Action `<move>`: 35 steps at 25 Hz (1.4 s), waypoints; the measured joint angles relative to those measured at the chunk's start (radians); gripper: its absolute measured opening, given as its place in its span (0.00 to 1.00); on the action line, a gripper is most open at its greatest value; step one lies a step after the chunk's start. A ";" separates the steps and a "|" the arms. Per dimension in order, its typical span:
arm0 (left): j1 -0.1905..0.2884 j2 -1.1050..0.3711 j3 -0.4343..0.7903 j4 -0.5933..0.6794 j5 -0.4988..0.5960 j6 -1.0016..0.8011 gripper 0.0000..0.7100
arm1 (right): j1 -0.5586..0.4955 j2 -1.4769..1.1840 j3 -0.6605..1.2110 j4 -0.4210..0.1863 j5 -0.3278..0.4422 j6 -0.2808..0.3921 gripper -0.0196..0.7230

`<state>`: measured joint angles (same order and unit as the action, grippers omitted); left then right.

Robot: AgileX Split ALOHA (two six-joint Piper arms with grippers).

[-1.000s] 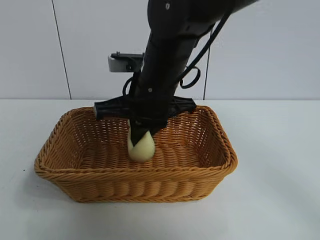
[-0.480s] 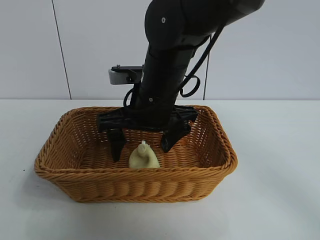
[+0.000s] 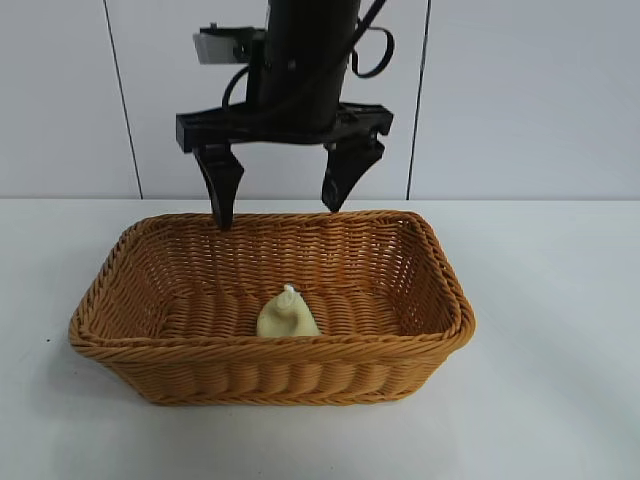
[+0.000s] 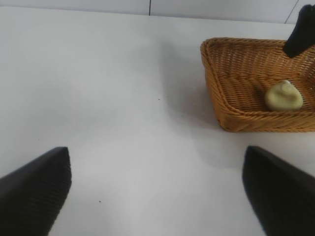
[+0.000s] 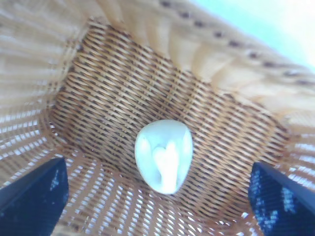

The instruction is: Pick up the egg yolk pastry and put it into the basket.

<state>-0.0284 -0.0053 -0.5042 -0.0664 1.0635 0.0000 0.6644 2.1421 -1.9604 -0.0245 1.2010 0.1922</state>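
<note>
Orange-brown woven wicker basket, rectangular, flared sides, braided rim, sits on the white desk. Small pale cream-yellow egg yolk pastry lies on the basket floor, near the middle, toward the wall nearest the exterior camera. It is pinched up into a little peak on top. Nothing touches it.

Right end effector, black, hangs above the basket's far rim, pointing steeply down, fingers spread wide and empty. Both fingertips are clear of the wicker and well above the pastry. From the right wrist view the pastry sits between the two dark fingertips, on the weave below.

Left end effector is parked off to the side over bare desk, fingers spread wide, holding nothing. Its camera sees the basket and the pastry inside it, well apart.
</note>
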 joint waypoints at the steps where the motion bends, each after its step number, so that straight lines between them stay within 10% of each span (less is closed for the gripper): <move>1: 0.000 0.000 0.000 0.000 0.000 0.000 0.98 | 0.000 0.000 -0.026 -0.004 0.002 -0.004 0.96; 11: 0.000 0.000 0.000 0.000 0.000 0.000 0.98 | -0.041 0.000 -0.081 -0.042 0.011 -0.014 0.96; 35: 0.000 0.000 0.000 -0.001 0.000 0.000 0.98 | -0.572 0.000 -0.081 -0.085 0.019 -0.014 0.96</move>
<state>-0.0284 -0.0053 -0.5042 -0.0675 1.0635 0.0000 0.0926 2.1421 -2.0418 -0.1091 1.2197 0.1784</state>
